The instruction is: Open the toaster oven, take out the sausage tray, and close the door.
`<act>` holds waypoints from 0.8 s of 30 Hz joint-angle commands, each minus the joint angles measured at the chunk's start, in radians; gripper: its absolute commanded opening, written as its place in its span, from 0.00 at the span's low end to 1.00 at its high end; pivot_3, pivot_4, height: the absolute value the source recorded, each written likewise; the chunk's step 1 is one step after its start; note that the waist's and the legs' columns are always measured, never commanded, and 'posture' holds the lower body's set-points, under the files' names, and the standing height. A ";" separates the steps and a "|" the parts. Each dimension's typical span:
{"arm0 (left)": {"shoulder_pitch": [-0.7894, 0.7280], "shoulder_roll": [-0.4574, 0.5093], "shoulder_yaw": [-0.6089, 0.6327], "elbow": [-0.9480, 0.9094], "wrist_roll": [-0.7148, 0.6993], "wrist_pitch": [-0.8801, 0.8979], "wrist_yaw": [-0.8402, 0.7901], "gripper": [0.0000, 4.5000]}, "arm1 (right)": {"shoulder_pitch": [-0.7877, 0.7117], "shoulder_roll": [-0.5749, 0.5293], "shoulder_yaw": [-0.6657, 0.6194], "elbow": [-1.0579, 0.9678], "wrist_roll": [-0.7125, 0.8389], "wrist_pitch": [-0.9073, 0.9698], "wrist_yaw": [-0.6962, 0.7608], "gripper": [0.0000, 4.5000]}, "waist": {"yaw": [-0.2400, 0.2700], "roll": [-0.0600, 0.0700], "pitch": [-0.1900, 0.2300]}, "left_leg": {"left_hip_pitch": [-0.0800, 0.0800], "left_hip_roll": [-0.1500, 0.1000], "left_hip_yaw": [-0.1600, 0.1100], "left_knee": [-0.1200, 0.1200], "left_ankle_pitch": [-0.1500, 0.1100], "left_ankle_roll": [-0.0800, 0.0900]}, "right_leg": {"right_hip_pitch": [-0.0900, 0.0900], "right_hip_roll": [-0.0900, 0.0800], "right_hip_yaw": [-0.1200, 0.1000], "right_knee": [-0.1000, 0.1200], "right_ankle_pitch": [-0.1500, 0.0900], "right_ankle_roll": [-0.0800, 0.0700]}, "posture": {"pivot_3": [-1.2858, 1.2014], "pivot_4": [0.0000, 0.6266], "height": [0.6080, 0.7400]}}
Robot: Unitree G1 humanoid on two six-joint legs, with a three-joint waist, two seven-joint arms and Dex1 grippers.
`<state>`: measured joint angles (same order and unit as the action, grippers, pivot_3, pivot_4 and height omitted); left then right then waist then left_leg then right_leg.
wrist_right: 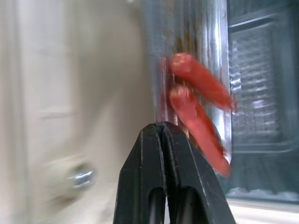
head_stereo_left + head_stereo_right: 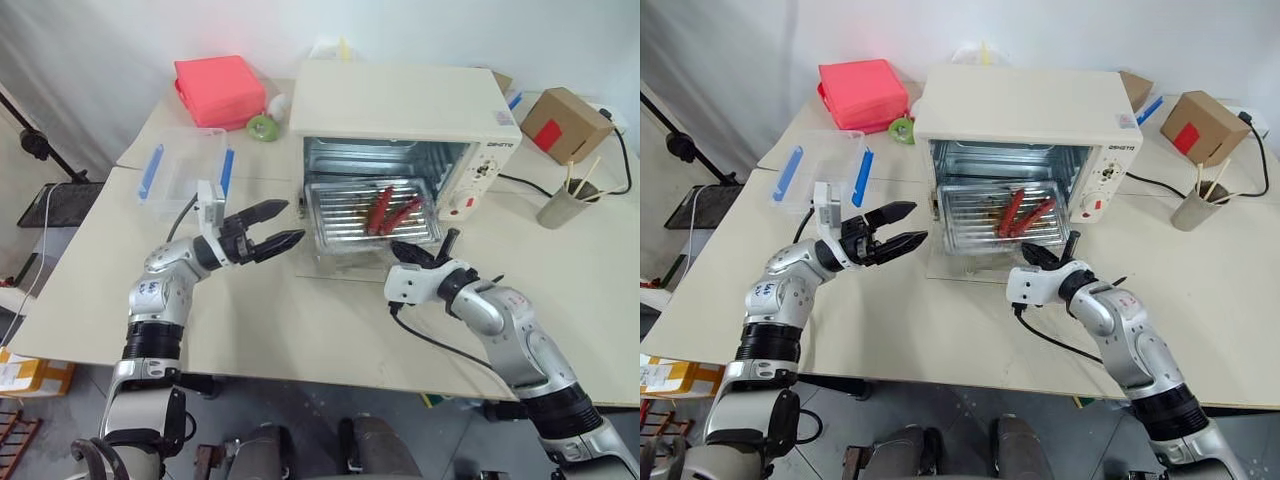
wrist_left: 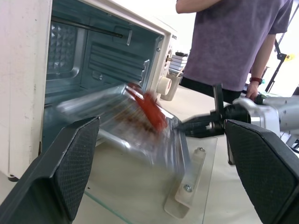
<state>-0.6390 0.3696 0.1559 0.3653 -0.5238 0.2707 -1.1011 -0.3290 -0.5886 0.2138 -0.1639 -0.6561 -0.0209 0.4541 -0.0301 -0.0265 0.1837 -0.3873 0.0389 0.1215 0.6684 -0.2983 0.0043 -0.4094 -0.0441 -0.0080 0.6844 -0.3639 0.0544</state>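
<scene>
I see the toaster oven at the table's far edge, its door folded down flat. The sausage tray juts partway out of the cavity. My right gripper is pressed together at the tray's front rim; whether it pinches the rim, I can't tell. My left gripper hangs spread wide, left of the door.

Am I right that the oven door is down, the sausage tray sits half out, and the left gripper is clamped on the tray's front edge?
Not quite. The left gripper hangs open beside the toaster oven; the right gripper is shut at the sausage tray, per the left eye view. The rest holds.
</scene>
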 commanded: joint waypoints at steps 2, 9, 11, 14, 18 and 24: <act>0.016 0.019 0.033 -0.049 -0.036 0.030 0.017 1.00 | -0.004 -0.012 -0.014 -0.018 -0.002 -0.019 -0.023 0.01 | -0.001 0.000 0.000 | 0.000 0.000 0.000 0.000 0.000 0.000 | 0.000 0.000 0.000 0.000 0.000 0.000 | 0.52 0.24 1.00; 0.031 0.057 0.061 -0.075 -0.087 0.172 0.039 1.00 | 0.021 -0.046 -0.034 -0.079 0.017 -0.034 0.013 0.01 | 0.000 0.000 0.000 | 0.000 0.000 0.000 0.000 0.000 0.000 | 0.000 0.000 0.000 0.000 0.000 0.000 | 0.52 0.24 1.00; 0.033 0.068 0.067 -0.082 -0.107 0.233 0.049 1.00 | 0.035 -0.070 -0.043 -0.118 0.035 -0.035 0.051 0.01 | 0.001 0.000 0.000 | 0.000 0.000 0.000 0.000 0.000 0.000 | 0.000 0.000 0.000 0.000 0.000 0.000 | 0.52 0.24 1.00; 0.036 0.085 0.070 -0.092 -0.139 0.351 0.076 1.00 | 0.061 -0.103 -0.054 -0.173 0.062 -0.035 0.096 0.01 | 0.000 0.000 0.000 | 0.000 0.000 0.000 0.000 0.000 0.000 | 0.000 0.000 0.000 0.000 0.000 0.000 | 0.52 0.24 1.00; 0.026 0.109 0.093 -0.099 -0.212 0.567 0.137 1.00 | 0.090 -0.131 -0.069 -0.240 0.085 -0.026 0.149 0.01 | -0.001 0.000 0.000 | 0.000 0.000 0.000 0.000 0.000 0.000 | 0.000 0.000 0.000 0.000 0.000 0.000 | 0.52 0.24 1.00; -0.018 0.158 0.150 -0.057 -0.306 1.022 0.303 1.00 | 0.082 -0.151 -0.081 -0.298 0.117 -0.023 0.203 0.01 | -0.001 0.000 0.000 | 0.000 0.000 -0.001 0.000 0.000 0.000 | 0.000 0.000 0.000 0.004 0.000 0.000 | 0.52 0.24 1.00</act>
<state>-0.6302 0.5115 0.2637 0.2982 -0.7721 1.1368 -0.8459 -0.2290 -0.7287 0.1783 -0.3985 -0.5659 -0.0408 0.6485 -0.0309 -0.0266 0.1837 -0.3872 0.0389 0.1205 0.6686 -0.2983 0.0043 -0.4096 -0.0443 -0.0078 0.6884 -0.3639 0.0544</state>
